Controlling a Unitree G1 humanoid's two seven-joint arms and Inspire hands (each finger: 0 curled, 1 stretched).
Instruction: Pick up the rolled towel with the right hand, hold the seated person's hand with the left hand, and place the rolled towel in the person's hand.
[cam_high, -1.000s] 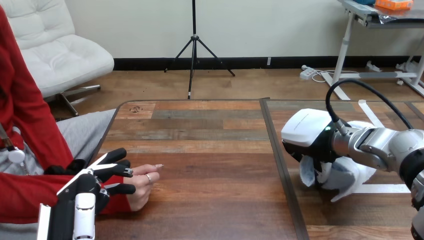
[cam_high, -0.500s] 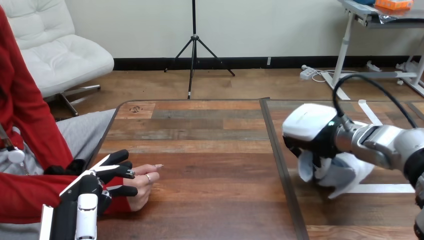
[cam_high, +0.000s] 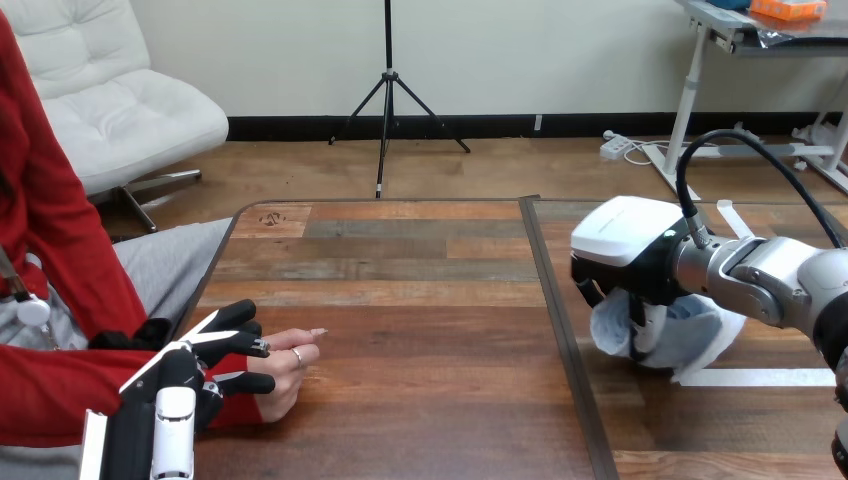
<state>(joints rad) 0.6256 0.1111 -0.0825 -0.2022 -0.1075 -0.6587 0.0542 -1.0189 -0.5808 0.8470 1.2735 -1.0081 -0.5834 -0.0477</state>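
The white rolled towel (cam_high: 690, 335) is at the right of the table, under my right hand (cam_high: 625, 250). That hand's fingers are curled down round the towel's left end, and its white back faces up. At the table's left edge the person's hand (cam_high: 290, 370) rests on the wood, fingers pointing right. My left hand (cam_high: 185, 370) reaches over it from the near side. Its fingers (cam_high: 235, 325) are half open, held well above the table, and do not grip the person's hand.
A dark seam (cam_high: 560, 330) runs front to back across the wooden table, left of the towel. White tape lines (cam_high: 760, 377) mark the wood under and beside the towel. Bare wood (cam_high: 430, 340) lies between my two hands.
My right hand has shifted slightly with the towel, which now sits more tucked under the palm. My left hand and the person's hand have not moved.
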